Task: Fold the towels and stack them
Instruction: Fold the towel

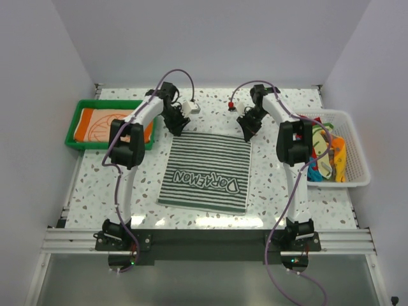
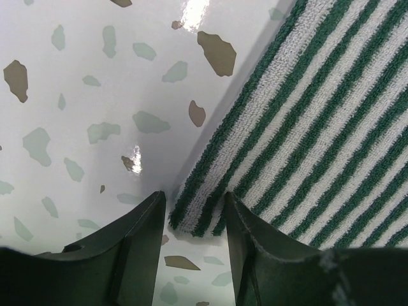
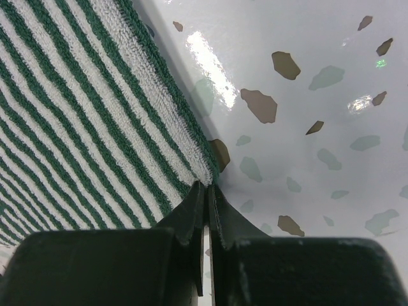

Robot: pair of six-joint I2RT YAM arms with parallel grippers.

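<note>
The striped towel (image 1: 205,172) is spread flat at the middle of the table (image 1: 95,191), its printed end towards the arm bases. Its far left corner is straddled by the left gripper (image 2: 193,201); the jaws are held apart, with the hemmed corner lying between them and not seen pinched. At the far right corner the right gripper (image 3: 205,188) is clenched tight, tips against the hem; whether cloth is caught there cannot be told. Bare speckled surface is left on both sides of the towel and beyond its far edge. An orange towel (image 1: 102,124) is held in the green tray (image 1: 73,143) at the left. Bright cloths (image 1: 335,159) are heaped in the white basket (image 1: 360,172) at the right edge.
</note>
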